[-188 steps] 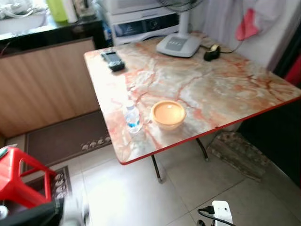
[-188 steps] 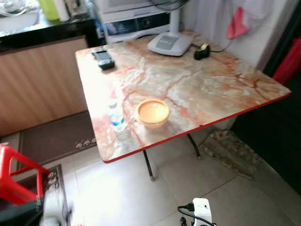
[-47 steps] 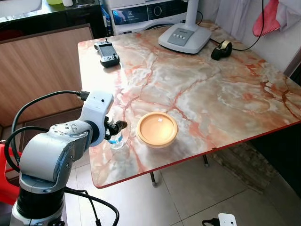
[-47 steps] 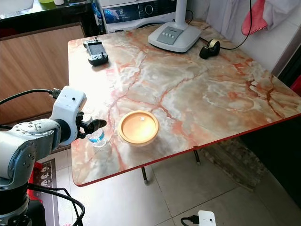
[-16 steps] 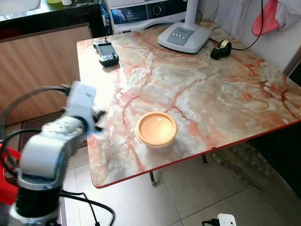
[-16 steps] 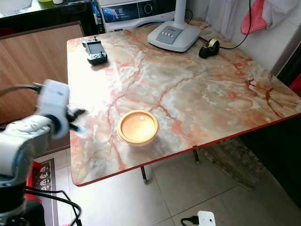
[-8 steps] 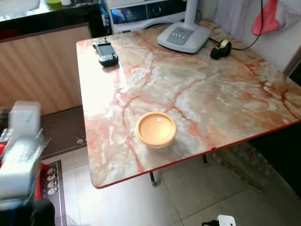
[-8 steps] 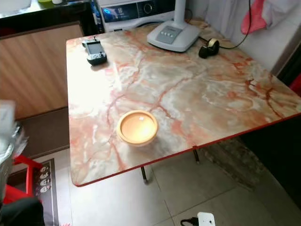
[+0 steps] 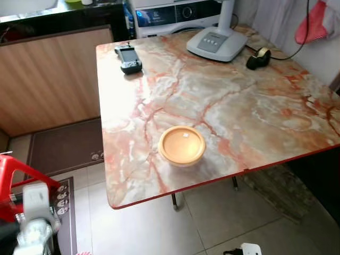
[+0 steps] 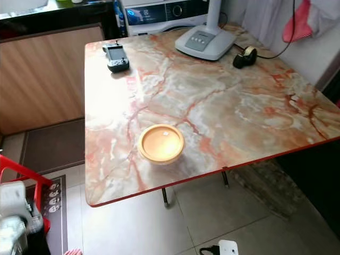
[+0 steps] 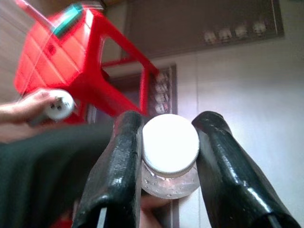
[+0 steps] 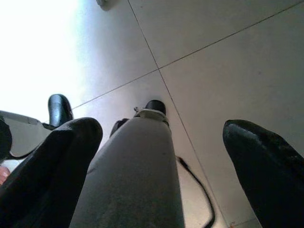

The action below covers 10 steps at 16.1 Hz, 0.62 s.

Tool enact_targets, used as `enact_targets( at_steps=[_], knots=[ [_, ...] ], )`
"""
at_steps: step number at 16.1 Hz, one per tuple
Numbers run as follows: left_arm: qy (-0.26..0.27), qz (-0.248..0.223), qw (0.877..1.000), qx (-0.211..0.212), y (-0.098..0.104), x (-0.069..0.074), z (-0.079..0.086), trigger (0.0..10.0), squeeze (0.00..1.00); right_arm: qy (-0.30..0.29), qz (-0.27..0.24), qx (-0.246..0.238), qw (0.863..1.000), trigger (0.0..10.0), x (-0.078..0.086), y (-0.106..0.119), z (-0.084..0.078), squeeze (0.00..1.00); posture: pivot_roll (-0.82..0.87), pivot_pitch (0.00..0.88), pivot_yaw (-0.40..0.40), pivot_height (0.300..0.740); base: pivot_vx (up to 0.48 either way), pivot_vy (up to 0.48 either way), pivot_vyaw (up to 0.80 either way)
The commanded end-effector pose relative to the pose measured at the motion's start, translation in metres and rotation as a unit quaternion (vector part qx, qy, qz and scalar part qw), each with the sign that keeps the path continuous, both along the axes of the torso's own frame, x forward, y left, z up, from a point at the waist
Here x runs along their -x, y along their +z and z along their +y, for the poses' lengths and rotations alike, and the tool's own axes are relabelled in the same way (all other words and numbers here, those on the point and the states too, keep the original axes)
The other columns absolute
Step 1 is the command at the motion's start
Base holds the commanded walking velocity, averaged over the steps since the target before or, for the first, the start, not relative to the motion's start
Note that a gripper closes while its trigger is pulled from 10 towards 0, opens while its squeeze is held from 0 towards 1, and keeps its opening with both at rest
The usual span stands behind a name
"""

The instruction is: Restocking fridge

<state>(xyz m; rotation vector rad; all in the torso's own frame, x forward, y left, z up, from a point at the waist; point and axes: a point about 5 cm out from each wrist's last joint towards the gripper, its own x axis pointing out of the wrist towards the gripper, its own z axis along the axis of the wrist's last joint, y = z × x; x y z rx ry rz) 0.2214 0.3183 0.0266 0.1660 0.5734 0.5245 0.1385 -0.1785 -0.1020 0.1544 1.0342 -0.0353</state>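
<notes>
gripping bottle [image 11: 170, 156] lengthwise, left pincer [image 11: 169, 164], white cap toward camera

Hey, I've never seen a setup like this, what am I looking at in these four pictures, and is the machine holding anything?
This is a walking humanoid robot with two arms, each ending in two black fingers. The two wide pictures come from cameras on its head, looking down at a marble-patterned table with a red edge. On it sit a round orange bowl, a dark handheld controller, a grey fan base and a roll of tape. The other two pictures come from wrist cameras. The left gripper is shut on a clear plastic bottle with a white cap, above a red plastic stool. The right gripper hangs open over the tiled floor.
</notes>
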Motion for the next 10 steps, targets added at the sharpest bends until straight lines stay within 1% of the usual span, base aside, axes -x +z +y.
enact_targets(
  at_steps=[1, 2, 3, 4, 5, 6, 7, 8, 10],
  knots=[
    [-0.003, 0.022, 1.0, 0.017, -0.016, 0.008, -0.003, 10.0, 0.0, 0.001, 0.016, -0.003, 1.0, 10.0, 0.009, -0.003, 0.003, 0.0, 0.23, 0.125, -0.007, 0.74, 0.0, 0.0, 0.0],
    [-0.015, 0.046, 0.999, 0.024, -0.033, 0.012, -0.009, 10.0, 0.0, 0.0, 0.015, -0.002, 1.0, 10.0, 0.008, -0.003, 0.001, 0.0, 0.23, 0.129, -0.011, 0.74, 0.0, 0.0, 0.0],
    [-0.021, 0.068, 0.997, 0.023, -0.042, 0.015, -0.013, 10.0, 0.0, -0.003, 0.015, 0.001, 1.0, 10.0, 0.008, -0.003, -0.001, 0.0, 0.21, 0.127, -0.011, 0.74, 0.0, 0.0, 0.0],
    [-0.027, 0.082, 0.996, 0.031, -0.051, 0.017, -0.021, 10.0, 0.0, -0.012, 0.012, 0.004, 1.0, 10.0, 0.009, -0.003, -0.004, 0.0, 0.19, 0.126, -0.006, 0.74, 0.0, 0.0, 0.0],
    [-0.049, 0.101, 0.993, 0.034, -0.062, 0.019, -0.031, 10.0, 0.0, -0.023, 0.009, 0.006, 1.0, 10.0, 0.01, -0.002, -0.008, 0.0, 0.17, 0.124, -0.002, 0.74, 0.0, 0.0, 0.0],
    [-0.069, 0.114, 0.99, 0.045, -0.072, 0.021, -0.046, 10.0, 0.0, -0.039, 0.005, 0.008, 0.999, 10.0, 0.012, -0.002, -0.014, 0.0, 0.14, 0.123, 0.002, 0.74, 0.0, 0.0, 0.0],
    [-0.086, 0.127, 0.987, 0.047, -0.079, 0.023, -0.056, 10.0, 0.0, -0.05, 0.003, 0.009, 0.999, 10.0, 0.014, -0.002, -0.019, 0.0, 0.11, 0.122, 0.006, 0.74, 0.0, 0.0, 0.0],
    [-0.112, 0.153, 0.981, 0.036, -0.086, 0.027, -0.066, 10.0, 0.0, -0.047, 0.005, 0.016, 0.999, 10.0, 0.017, -0.002, -0.024, 0.0, 0.09, 0.129, 0.009, 0.74, 0.0, 0.0, 0.0],
    [-0.136, 0.166, 0.976, 0.033, -0.092, 0.032, -0.076, 10.0, 0.0, -0.034, 0.006, 0.027, 0.999, 10.0, 0.02, -0.001, -0.031, 0.0, 0.02, 0.149, 0.027, 0.74, 0.0, 0.0, 0.0]
  ],
)
